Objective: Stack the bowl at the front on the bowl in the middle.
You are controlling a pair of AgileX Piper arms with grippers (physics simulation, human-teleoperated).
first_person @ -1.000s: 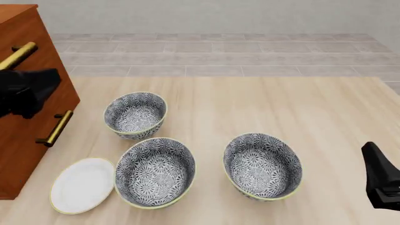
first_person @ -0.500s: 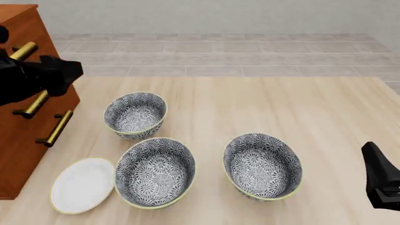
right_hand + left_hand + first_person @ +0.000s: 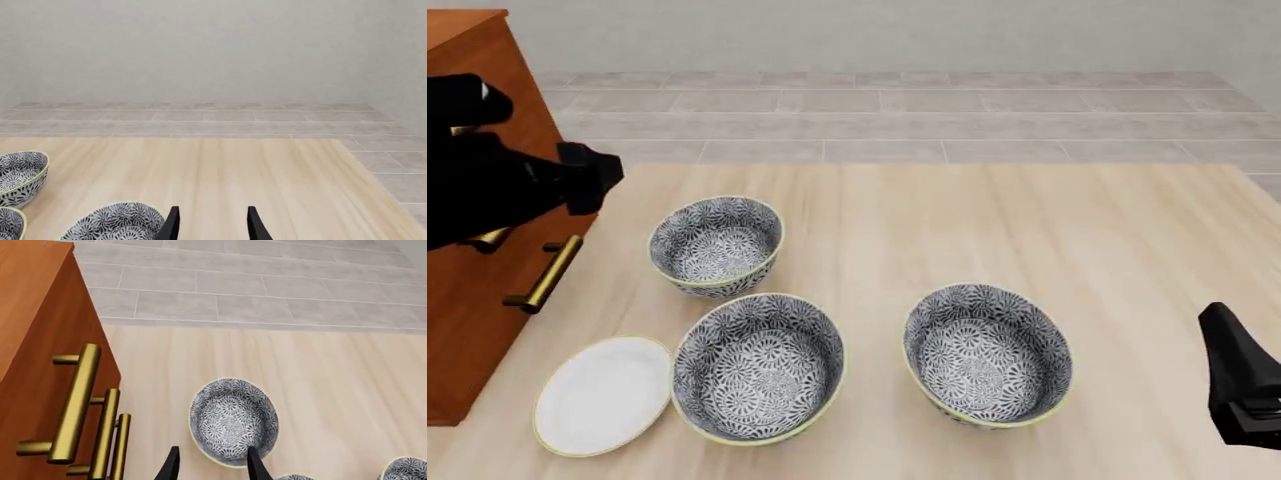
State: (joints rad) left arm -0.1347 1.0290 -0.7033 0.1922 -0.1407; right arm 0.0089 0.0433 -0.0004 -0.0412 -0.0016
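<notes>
Three alike grey-and-white floral bowls stand on the table. The bowl at the front point(image 3: 758, 365) is nearest, left of centre, and only its edge point(image 3: 8, 225) shows in the right wrist view. The bowl in the middle point(image 3: 988, 352) by depth stands to its right, also seen in the right wrist view point(image 3: 117, 222). My left gripper point(image 3: 590, 178) hovers high by the cabinet; its fingers are open point(image 3: 212, 467) to the left of the third, rear bowl point(image 3: 233, 421). My right gripper point(image 3: 1241, 395) waits at the right edge, open point(image 3: 212, 225), with nothing in it.
The rear bowl point(image 3: 717, 243) stands behind the front one. A flat white plate point(image 3: 603, 393) lies at the front left. A wooden cabinet point(image 3: 481, 300) with brass handles point(image 3: 77, 400) fills the left side. Bare tabletop point(image 3: 1068, 230) stretches to the back right.
My left arm has swung up and to the right from in front of the cabinet toward the rear bowl. The bowls, the plate and the right arm have not moved.
</notes>
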